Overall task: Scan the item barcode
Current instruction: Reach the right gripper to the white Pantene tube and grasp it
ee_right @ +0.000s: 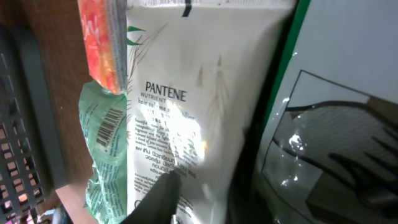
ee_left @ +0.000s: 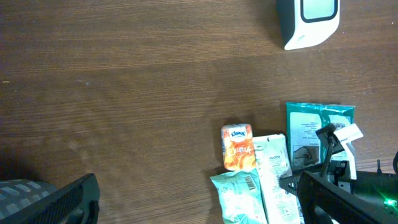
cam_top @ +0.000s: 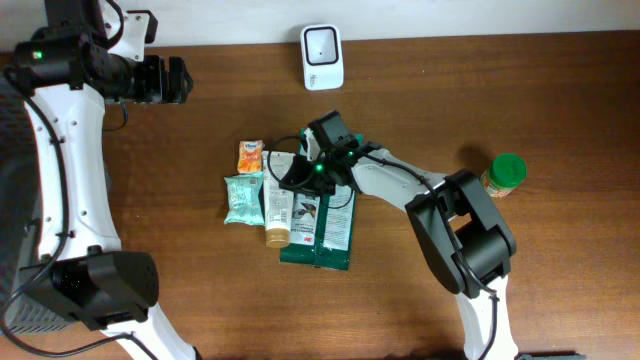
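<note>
A white Pantene tube [cam_top: 277,205] lies among a cluster of packs at the table's middle. My right gripper [cam_top: 300,180] is down on it. In the right wrist view the tube [ee_right: 186,81] fills the frame, pinched and creased between my right gripper's [ee_right: 208,186] dark fingers [ee_right: 158,202]. No barcode shows on the tube's visible face. The white scanner [cam_top: 322,57] stands at the back edge, also in the left wrist view [ee_left: 309,22]. My left gripper [cam_top: 175,80] hangs open at the far left, holding nothing [ee_left: 199,202].
Left of the tube lie an orange Kleenex pack [cam_top: 250,156] and a mint pouch [cam_top: 243,198] with a barcode [ee_right: 111,127]. A dark green package [cam_top: 325,225] lies on the tube's right. A green-lidded jar [cam_top: 503,175] stands far right.
</note>
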Tool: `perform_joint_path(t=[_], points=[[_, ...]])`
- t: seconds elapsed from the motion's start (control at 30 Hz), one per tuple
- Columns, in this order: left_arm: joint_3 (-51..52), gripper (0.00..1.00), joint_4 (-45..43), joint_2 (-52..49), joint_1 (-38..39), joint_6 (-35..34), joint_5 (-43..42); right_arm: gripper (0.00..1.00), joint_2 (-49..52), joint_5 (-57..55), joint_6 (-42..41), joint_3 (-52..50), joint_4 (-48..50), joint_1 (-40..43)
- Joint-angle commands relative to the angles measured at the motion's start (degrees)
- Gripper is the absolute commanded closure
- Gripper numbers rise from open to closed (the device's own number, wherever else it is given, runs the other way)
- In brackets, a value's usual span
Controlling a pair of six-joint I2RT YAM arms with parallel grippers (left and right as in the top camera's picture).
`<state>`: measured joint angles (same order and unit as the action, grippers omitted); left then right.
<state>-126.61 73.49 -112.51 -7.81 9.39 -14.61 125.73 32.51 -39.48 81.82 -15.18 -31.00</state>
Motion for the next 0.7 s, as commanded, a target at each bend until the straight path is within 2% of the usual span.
perform_joint_path(t=[0.0, 0.2, 0.33, 0.5, 0.67], points=[[-0.3, 0.01, -0.1, 0.3, -0.2, 0.7, -0.6, 0.96, 1.4, -3.2, 0.2, -1.9, -1.0, -1.7], [-0.3, 0.01, -0.1, 0.3, -0.2, 0.7, -0.6, 0.96, -2.9, -0.2, 4.8, -1.2, -1.6, -1.1], [-0.3, 0.01, -0.1, 0.3, -0.2, 0.7, -0.6, 0.96, -9.2, -8.3, 8.1, 2.1, -12.2, -1.1], [-0.3, 0.01, -0.1, 0.3, -0.2, 0.7, -0.6, 0.96, -9.9, -11.5, 14.7, 11.8, -27.7, -0.7], [-0.3, 0.01, -0.1, 0.3, -0.2, 0.7, -0.6, 0.96, -7.1, -12.9, 16.4, 12.8, -30.9, -1.9]])
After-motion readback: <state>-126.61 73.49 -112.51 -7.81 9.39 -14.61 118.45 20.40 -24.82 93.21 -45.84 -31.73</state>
